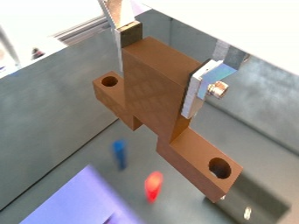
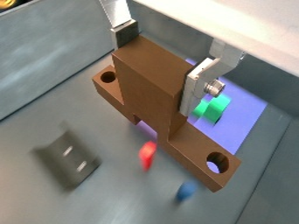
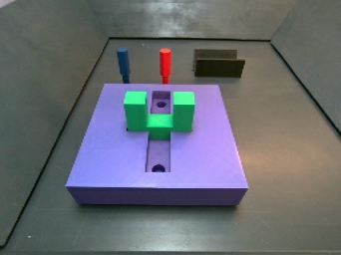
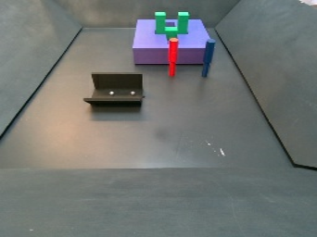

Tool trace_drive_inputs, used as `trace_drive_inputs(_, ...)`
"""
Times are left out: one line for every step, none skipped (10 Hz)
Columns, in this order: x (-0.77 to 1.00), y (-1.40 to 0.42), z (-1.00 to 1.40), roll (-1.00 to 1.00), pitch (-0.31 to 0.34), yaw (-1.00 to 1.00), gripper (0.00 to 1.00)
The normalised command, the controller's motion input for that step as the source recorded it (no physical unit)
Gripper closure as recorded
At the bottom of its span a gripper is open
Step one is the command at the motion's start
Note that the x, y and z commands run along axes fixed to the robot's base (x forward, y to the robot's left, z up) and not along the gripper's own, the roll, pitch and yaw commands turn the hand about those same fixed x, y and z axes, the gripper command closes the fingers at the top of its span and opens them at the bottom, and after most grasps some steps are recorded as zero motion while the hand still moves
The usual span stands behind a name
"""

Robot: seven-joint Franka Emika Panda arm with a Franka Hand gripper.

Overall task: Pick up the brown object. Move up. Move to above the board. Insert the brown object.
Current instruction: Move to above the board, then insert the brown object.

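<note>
Gripper (image 1: 162, 63) of mine is clamped on the one brown object (image 1: 163, 109), held high off the floor in both wrist views; neither side view shows us. One board (image 3: 200, 149) fills the middle of a side view, carrying one green block (image 3: 159, 112). One red peg (image 3: 166, 65), one blue peg (image 3: 123, 64) and one fixture (image 3: 218, 65) stand behind it.
</note>
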Motion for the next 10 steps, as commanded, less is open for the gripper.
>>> trace_drive_inputs(0.14, -1.4, 0.17, 0.0, 0.089, 0.01, 1.0)
trace_drive_inputs(0.17, -1.4, 0.17, 0.0, 0.121, 0.01, 1.0)
trace_drive_inputs(0.2, -1.4, 0.18, 0.0, 0.148, 0.0, 1.0)
trace_drive_inputs(0.18, -0.94, 0.13, 0.02, 0.166, 0.0, 1.0)
trace_drive_inputs(0.14, -0.58, 0.09, 0.02, 0.158, 0.01, 1.0)
trace_drive_inputs(0.1, -0.35, 0.06, 0.02, 0.125, 0.01, 1.0)
trace_drive_inputs(0.07, -0.22, 0.05, 0.02, 0.093, 0.01, 1.0)
trace_drive_inputs(0.0, 0.0, 0.0, -0.07, -0.05, -0.06, 1.0)
trace_drive_inputs(-0.05, 0.0, 0.0, -0.15, -0.076, -0.1, 1.0)
trace_drive_inputs(-0.04, 0.0, 0.0, -0.18, -0.091, -0.13, 1.0)
